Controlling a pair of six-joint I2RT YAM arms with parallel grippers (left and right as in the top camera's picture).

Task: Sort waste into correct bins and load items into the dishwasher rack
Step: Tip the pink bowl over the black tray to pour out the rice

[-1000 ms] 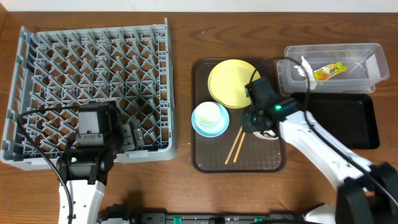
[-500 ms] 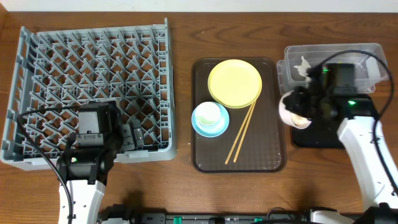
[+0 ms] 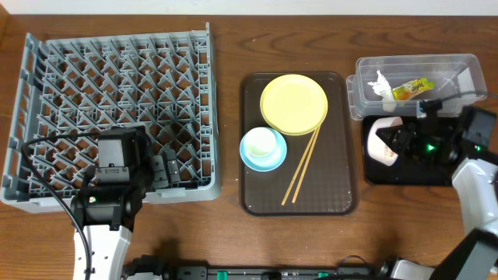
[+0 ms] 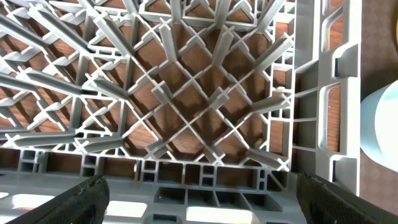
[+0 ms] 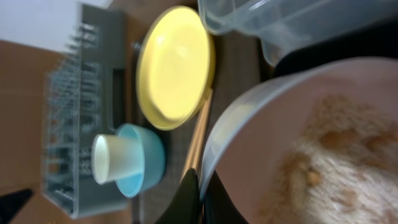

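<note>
My right gripper [image 3: 401,141] [image 5: 200,193] is shut on the rim of the pinkish-white bowl [image 3: 383,138] [image 5: 311,143], tilted on its side over the black tray [image 3: 447,167]. Brownish-white food scraps [image 5: 323,168] cling inside the bowl. The clear tub [image 3: 416,82] behind holds the crumpled tissue [image 3: 380,83] and the yellow-green wrapper [image 3: 412,88]. The yellow plate [image 3: 293,103], the light blue bowl [image 3: 263,150] with the white cup [image 3: 261,141] in it, and the chopsticks [image 3: 302,167] lie on the brown tray [image 3: 334,194]. My left gripper [image 4: 199,199] is open over the grey rack's [image 3: 117,109] front edge.
The rack fills the left of the table. The brown serving tray sits between the rack and the two bins. A cable [image 3: 451,97] runs over the clear tub to my right arm.
My right gripper has lifted the pinkish-white bowl off the brown tray, carried it right, and tipped it over the black tray. The left arm has not moved.
</note>
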